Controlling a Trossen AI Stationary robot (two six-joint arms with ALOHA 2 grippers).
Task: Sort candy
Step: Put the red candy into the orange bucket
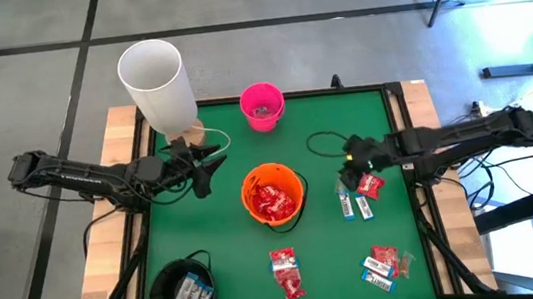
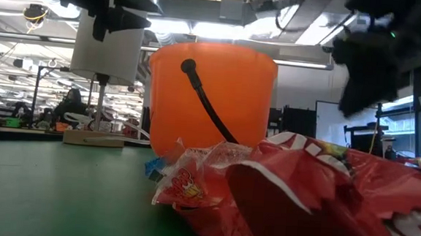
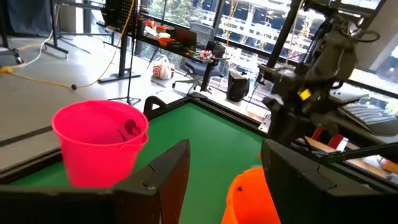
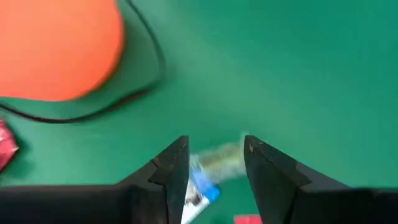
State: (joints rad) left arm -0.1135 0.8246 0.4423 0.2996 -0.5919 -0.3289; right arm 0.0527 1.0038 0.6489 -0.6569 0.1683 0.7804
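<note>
Candy [image 1: 285,273]: shiny red crinkly packets, narrow white-and-blue bars.

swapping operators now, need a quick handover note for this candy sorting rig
Right gripper: over a white-and-blue bar, fingers either side; grip unclear.
Left gripper: open, empty, waiting near the pink bucket.
Done: red packets in the orange bucket, bars in the black bucket.
Left: loose candy on the mat, beside the right gripper, front centre, front right.

Orange bucket [image 1: 274,195] amid scattered candy [image 1: 286,272]
</note>
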